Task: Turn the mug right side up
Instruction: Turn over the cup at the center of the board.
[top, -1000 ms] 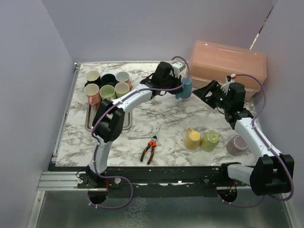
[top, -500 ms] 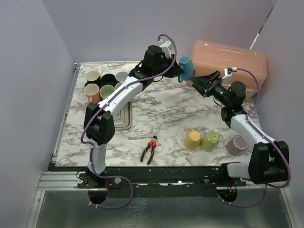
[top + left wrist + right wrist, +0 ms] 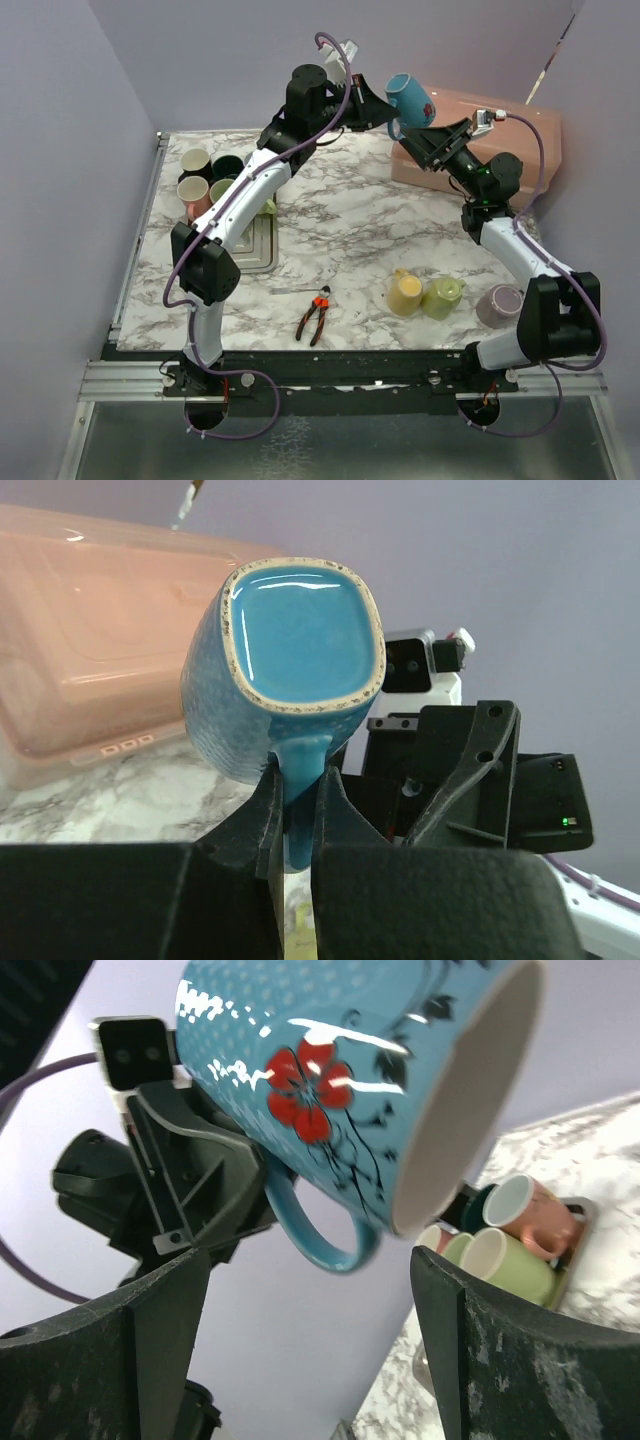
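Higher than before, glossy blue floral mug [image 3: 411, 98], handle in clamped left gripper [image 3: 297, 800]; right gripper [image 3: 440, 142] agape, empty.

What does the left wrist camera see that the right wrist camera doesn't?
Only the left wrist view shows the mug's flat bottom and the pink box behind it. Only the right wrist view shows the red flower on the mug's side, its open mouth, and the cups down on the table. Both show the blue mug up in the air, held by its handle in the left gripper.
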Action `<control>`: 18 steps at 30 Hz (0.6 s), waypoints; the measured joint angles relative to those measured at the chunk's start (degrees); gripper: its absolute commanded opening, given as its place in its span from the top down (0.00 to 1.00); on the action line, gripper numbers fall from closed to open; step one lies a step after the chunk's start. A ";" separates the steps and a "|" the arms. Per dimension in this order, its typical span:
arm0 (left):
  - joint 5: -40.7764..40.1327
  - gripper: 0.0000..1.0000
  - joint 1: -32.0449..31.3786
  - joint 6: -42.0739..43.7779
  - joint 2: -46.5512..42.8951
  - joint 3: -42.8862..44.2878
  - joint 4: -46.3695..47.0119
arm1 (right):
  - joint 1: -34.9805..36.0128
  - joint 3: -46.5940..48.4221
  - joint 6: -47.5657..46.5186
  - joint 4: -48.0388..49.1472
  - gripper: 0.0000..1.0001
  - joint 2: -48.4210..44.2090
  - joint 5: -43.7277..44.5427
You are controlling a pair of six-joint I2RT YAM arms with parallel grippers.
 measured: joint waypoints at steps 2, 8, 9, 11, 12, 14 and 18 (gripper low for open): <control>1.11 1.00 0.00 -1.79 0.00 0.00 0.48 | 0.72 1.57 1.27 2.54 0.16 1.31 -0.42; 3.34 1.00 0.13 -6.05 0.00 0.00 4.07 | 2.69 4.00 5.18 7.72 0.21 3.39 -0.68; 3.63 1.00 0.17 -6.54 0.00 0.00 4.44 | 2.91 4.02 5.92 8.52 0.23 3.67 -0.66; 4.26 1.00 0.17 -7.61 0.00 0.00 5.07 | 3.15 4.09 7.30 9.90 0.32 4.28 -0.63; 4.52 1.00 0.17 -8.11 0.00 -0.02 5.42 | 3.21 4.13 7.98 10.60 0.36 4.61 -0.61; 5.16 1.00 0.22 -9.18 -0.02 -0.46 7.04 | 3.39 4.15 9.05 11.63 0.45 5.03 -0.52; 5.97 1.00 0.28 -11.30 -0.11 -2.01 10.71 | 3.67 4.13 10.91 13.46 0.50 5.68 0.28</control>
